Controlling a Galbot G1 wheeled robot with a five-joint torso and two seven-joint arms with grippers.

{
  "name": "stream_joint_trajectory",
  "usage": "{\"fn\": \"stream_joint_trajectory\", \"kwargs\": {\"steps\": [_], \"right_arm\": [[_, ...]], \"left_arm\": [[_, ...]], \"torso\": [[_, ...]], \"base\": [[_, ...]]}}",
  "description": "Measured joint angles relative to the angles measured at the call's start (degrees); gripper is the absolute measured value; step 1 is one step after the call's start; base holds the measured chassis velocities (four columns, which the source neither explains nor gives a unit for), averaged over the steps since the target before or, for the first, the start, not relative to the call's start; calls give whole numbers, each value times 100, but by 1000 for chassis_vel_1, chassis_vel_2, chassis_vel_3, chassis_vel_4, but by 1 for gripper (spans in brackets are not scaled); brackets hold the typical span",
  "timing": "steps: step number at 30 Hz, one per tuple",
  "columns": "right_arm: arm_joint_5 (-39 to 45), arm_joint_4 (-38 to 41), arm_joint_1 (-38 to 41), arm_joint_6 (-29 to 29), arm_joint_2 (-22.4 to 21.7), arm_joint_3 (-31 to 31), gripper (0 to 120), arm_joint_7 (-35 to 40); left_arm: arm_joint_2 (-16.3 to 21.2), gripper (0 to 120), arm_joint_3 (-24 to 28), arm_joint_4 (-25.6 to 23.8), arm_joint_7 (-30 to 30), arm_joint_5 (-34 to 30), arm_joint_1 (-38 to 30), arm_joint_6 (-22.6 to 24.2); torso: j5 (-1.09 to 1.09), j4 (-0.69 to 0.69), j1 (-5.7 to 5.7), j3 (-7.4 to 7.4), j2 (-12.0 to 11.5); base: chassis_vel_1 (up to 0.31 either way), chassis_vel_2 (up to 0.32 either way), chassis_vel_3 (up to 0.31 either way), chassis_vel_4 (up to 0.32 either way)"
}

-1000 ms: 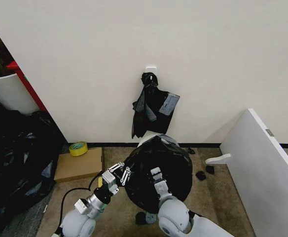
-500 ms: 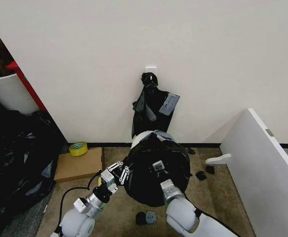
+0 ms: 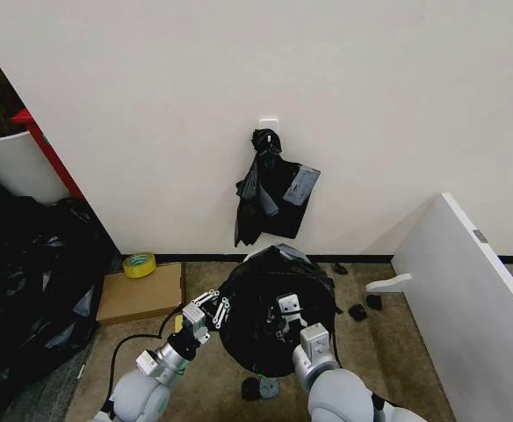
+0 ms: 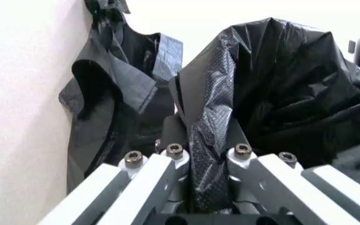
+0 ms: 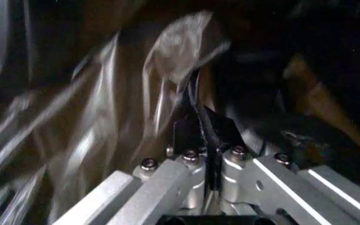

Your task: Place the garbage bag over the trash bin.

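Observation:
The black garbage bag (image 3: 274, 281) hangs open in the trash bin, which is mostly hidden by it. At the bag's left side my left gripper (image 3: 211, 309) is shut on a fold of the bag; the left wrist view shows the crinkled film (image 4: 280, 70) pinched in the left gripper (image 4: 205, 150). Inside the open bag my right gripper (image 3: 285, 318) is shut on the plastic. The right wrist view has a thin sheet of the bag (image 5: 167, 61) clamped in the right gripper (image 5: 205, 150).
A knotted bunch of black bags (image 3: 270, 189) hangs on the wall behind. A cardboard box (image 3: 140, 293) with a yellow tape roll (image 3: 139, 264) sits left. A black plastic heap (image 3: 28, 281) and a white tub (image 3: 10, 163) fill the far left. A white board (image 3: 467, 299) leans right.
My right gripper has risen inside the bag. Some of the white rim still shows at the bin's far side. The left gripper has barely moved.

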Motion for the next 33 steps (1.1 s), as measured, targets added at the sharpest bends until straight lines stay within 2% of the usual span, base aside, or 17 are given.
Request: {"fn": "stream_joint_trajectory", "kwargs": {"steps": [1, 4, 15, 22, 28, 33], "right_arm": [[155, 53, 17, -275, 26, -55, 0, 147], [284, -100, 131, -588, 137, -183, 0, 352], [-198, -1303, 709, -594, 618, -356, 0, 348], [-327, -1582, 770, -807, 687, -374, 0, 493], [-1173, -1894, 718, -156, 642, -204, 0, 107], [-1170, -1375, 581, 40, 446, -78, 0, -41]], "left_arm": [[5, 4, -8, -15, -1, 1, 9, 0], [10, 4, -12, -69, 0, 3, 41, 0], [6, 4, 18, -204, 62, 98, 175, -36], [21, 4, 19, -231, 73, 93, 172, -49], [4, 4, 40, -217, 79, 81, 137, -61], [16, 4, 40, -174, 80, 63, 107, -69]], "torso": [[0, 0, 0, 0, 0], [0, 0, 0, 0, 0], [1, 1, 0, 0, 0], [0, 0, 0, 0, 0], [0, -1, 0, 0, 0], [0, 1, 0, 0, 0]], "base": [[0, 0, 0, 0], [0, 0, 0, 0], [0, 0, 0, 0], [0, 0, 0, 0], [0, 0, 0, 0], [0, 0, 0, 0]]}}
